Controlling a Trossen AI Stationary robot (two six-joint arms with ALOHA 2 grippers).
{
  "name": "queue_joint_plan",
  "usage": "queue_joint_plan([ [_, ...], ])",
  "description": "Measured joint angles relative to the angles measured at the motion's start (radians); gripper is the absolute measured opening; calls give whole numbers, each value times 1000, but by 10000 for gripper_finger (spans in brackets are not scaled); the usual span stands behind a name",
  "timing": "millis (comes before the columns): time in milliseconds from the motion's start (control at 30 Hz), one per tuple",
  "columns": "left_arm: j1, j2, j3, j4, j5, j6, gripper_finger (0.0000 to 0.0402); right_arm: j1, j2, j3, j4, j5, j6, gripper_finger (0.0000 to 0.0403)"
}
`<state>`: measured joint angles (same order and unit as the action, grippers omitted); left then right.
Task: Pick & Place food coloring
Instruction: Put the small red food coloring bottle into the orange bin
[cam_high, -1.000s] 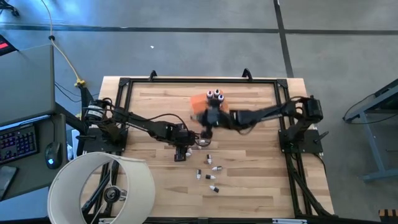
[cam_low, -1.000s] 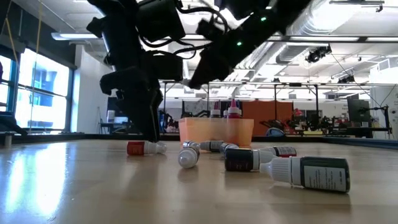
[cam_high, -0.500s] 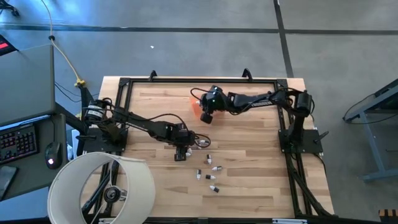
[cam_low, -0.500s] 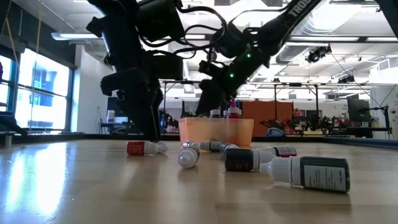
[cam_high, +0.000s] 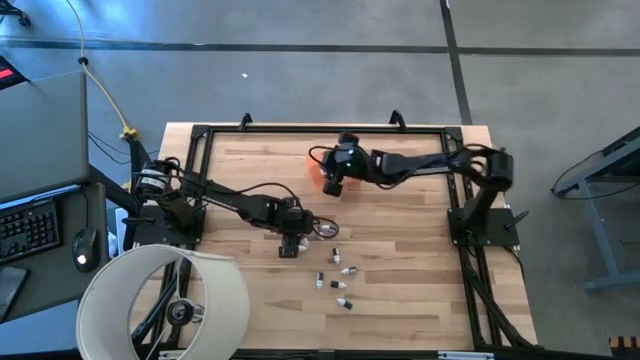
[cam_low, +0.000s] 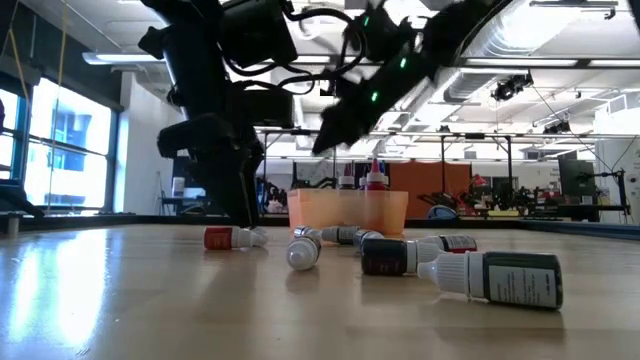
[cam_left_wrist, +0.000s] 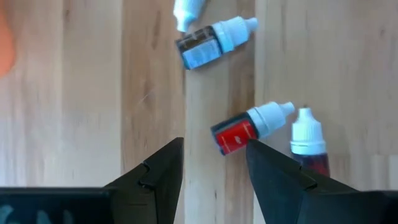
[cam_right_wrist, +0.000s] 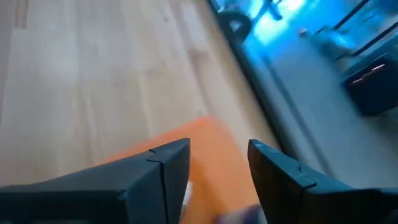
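Several tiny food coloring bottles (cam_high: 338, 272) with white pointed caps lie on their sides on the wooden table, near its middle. At least three more bottles (cam_low: 375, 181) stand upright in the orange tray (cam_low: 348, 212). My left gripper (cam_left_wrist: 214, 146) is open, low over the table. A red-labelled bottle (cam_left_wrist: 249, 127) lies just past one fingertip; whether they touch I cannot tell. A second red bottle (cam_left_wrist: 308, 140) and a blue-labelled one (cam_left_wrist: 211, 43) lie close by. My right gripper (cam_right_wrist: 219, 149) is open and empty, above the orange tray (cam_high: 314, 168).
A black frame (cam_high: 320, 130) runs round the table's edge. A large white round lampshade (cam_high: 165, 300) overlaps the near left corner. The bottles (cam_low: 495, 277) cluster between the middle and the near edge; bare wood stretches to the left and right of them.
My right gripper has moved a little toward the far edge, over the orange tray. The bottles on the table have stayed where they were.
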<state>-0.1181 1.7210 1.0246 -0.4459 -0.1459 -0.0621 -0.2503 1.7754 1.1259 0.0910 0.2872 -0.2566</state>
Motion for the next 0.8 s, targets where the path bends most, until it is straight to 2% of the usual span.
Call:
queue_joint_plan([
  [67, 0, 0, 0, 0, 1, 31, 170, 25, -55, 0, -28, 35, -12, 158],
  [133, 0, 0, 0, 0, 5, 68, 170, 52, -115, 1, -89, 20, 2, 157],
  [367, 0, 11, 0, 52, 20, 235, 170, 119, -278, -6, -417, -241, 192, 143],
  [500, 0, 11, 0, 79, 67, 333, 170, 155, -328, -57, -557, -330, 277, 138],
  [600, 0, 41, 2, 94, 117, 407, 170, 182, -357, -141, -571, -345, 329, 138],
  [800, 6, 75, 3, 108, 87, 427, 170, 218, -398, -326, -485, -294, 389, 137],
])
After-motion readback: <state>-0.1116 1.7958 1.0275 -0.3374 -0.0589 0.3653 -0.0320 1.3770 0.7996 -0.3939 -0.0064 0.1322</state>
